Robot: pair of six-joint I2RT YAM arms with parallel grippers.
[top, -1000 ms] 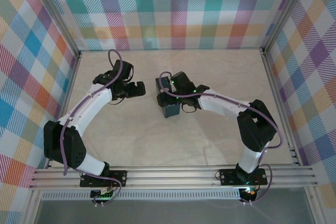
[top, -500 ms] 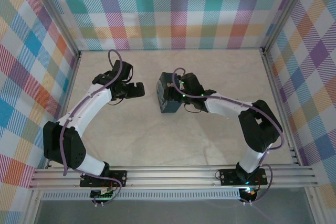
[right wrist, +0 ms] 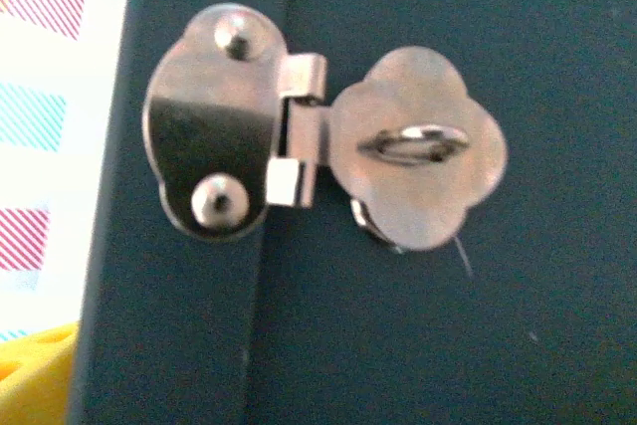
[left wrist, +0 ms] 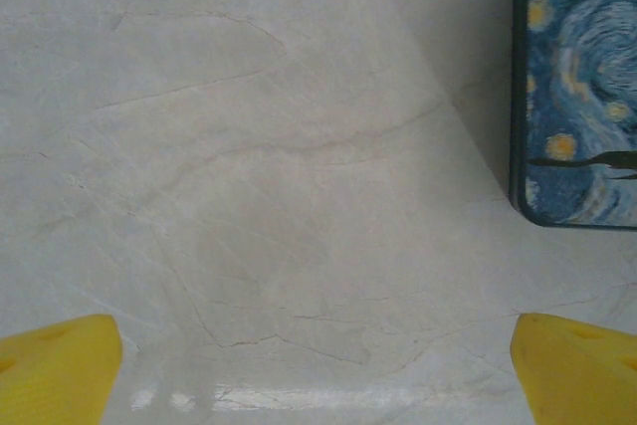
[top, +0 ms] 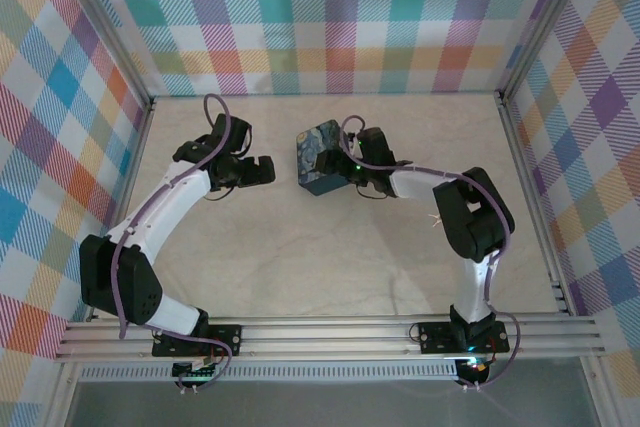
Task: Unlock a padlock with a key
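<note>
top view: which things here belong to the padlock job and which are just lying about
Job:
- dark-blue painting-print box
- its silver metal hasp
- right gripper, facing that hasp
- left gripper, open beside the box

Just there:
- beige marble-look tabletop
- plaid walls

"Any writing out there you can read off for me?"

"None, I'm afraid. The box (top: 316,159) has a swirling night-sky painting printed on its lid, all stars and brushstrokes, with no lettering on it."

"And close in, on the metal hasp (right wrist: 323,136)?"

"Plain silvery metal with two rivets. I can't make out any stamp, brand or number. The walls (top: 330,17) are coloured plaid and the counter (top: 300,257) is pale marbling, neither with a word or sign."
</note>
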